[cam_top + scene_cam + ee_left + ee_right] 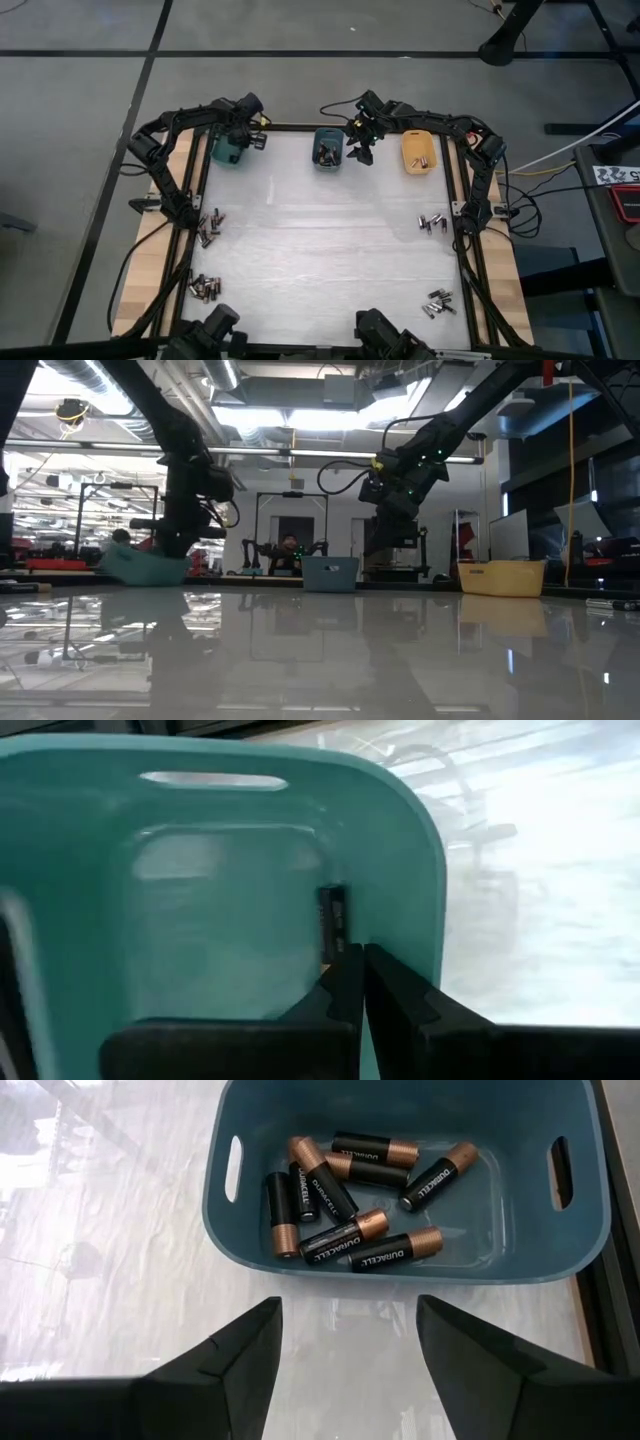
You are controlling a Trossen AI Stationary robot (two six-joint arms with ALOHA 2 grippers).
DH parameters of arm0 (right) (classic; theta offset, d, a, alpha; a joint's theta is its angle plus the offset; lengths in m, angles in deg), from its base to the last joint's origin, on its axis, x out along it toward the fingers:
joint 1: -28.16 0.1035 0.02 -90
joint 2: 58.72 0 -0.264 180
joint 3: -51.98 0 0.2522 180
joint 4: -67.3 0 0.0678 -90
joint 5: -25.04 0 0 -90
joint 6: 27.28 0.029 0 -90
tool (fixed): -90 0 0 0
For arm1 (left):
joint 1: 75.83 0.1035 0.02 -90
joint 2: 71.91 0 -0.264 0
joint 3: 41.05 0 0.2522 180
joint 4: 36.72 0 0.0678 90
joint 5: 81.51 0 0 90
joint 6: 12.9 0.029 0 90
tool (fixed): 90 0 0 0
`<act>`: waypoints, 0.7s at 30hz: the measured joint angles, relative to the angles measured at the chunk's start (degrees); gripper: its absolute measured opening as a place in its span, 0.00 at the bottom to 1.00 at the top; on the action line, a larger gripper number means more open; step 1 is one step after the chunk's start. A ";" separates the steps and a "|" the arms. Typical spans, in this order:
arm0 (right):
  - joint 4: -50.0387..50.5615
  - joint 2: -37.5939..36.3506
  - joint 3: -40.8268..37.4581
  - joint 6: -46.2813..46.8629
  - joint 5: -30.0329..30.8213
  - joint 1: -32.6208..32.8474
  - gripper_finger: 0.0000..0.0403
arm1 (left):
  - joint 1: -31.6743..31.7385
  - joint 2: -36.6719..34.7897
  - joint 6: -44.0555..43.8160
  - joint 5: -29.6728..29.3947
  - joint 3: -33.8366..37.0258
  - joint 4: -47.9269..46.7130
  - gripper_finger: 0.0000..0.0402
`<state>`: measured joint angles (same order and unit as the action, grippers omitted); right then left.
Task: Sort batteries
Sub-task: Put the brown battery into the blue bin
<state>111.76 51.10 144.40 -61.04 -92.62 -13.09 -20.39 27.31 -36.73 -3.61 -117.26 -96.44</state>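
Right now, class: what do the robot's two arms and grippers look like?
Both arms are black, jointed, with black cables looped alongside. The left gripper has two flat, matte black fingers with angular tips. The right gripper has matching wedge-shaped black fingers. Small green lights dot the right arm.

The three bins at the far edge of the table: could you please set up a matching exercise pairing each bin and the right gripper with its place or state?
Things:
1. teal bin
2. blue bin
3. orange bin
4. right gripper

Places or states:
A. far right, a few batteries inside
B. open, beside the blue bin
C. far left, fingertips of the shut left gripper inside
D. middle, holds many batteries

Pairs: 1-C, 2-D, 3-A, 4-B
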 joint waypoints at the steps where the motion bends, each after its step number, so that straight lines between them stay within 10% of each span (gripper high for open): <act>1: 0.00 0.00 0.00 0.00 0.00 0.00 0.58 | 0.00 0.00 -0.03 0.07 -0.20 -0.11 0.01; 21: -0.02 0.00 0.01 -1.31 -0.01 0.00 0.58 | -0.55 -2.50 4.94 0.89 -11.51 -6.62 0.00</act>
<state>111.73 51.10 144.41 -62.36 -92.63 -13.09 -20.94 24.81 -31.79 -2.71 -128.76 -103.06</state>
